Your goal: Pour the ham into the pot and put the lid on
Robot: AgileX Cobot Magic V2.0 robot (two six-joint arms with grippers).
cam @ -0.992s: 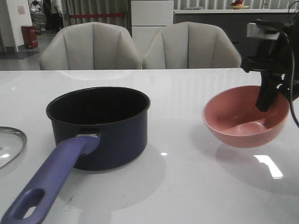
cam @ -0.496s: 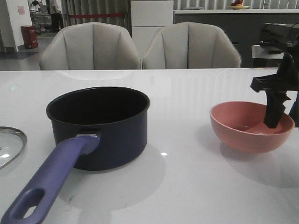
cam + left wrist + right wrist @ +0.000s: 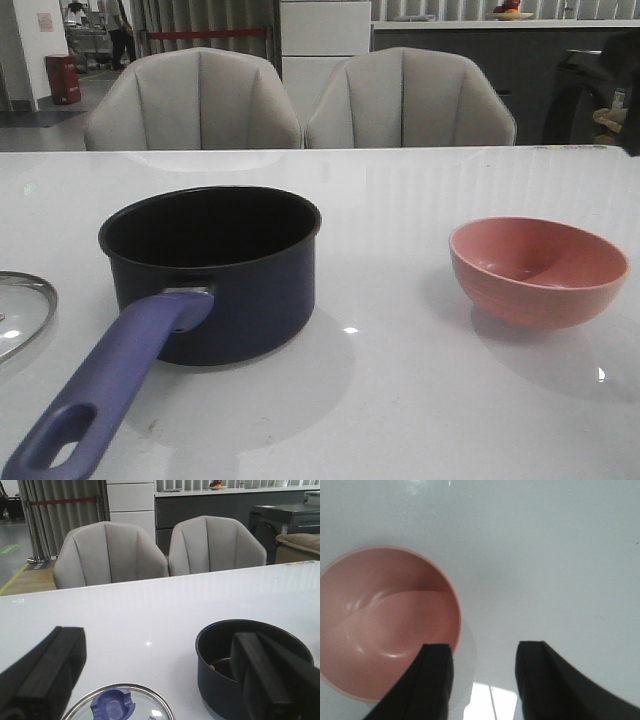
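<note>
The dark navy pot (image 3: 215,270) stands left of the table's middle, its purple-blue handle (image 3: 110,380) pointing toward the near edge. One small orange bit of ham (image 3: 212,667) shows on the pot's floor. The glass lid (image 3: 18,310) lies flat at the table's left edge, its blue knob (image 3: 112,705) up. My left gripper (image 3: 155,680) hovers open above the lid, its jaws wide apart, with the pot (image 3: 250,660) beside one finger. The pink bowl (image 3: 538,270) sits upright and empty at the right. My right gripper (image 3: 484,647) is open above the bowl's rim (image 3: 455,605), holding nothing.
Two grey chairs (image 3: 300,100) stand behind the table's far edge. Only part of my right gripper shows at the right edge of the front view. White tabletop (image 3: 400,400) lies between pot and bowl.
My right gripper set the tilted bowl down upright on the table, let go of it, and rose toward the right edge of the front view. Pot and lid have not moved.
</note>
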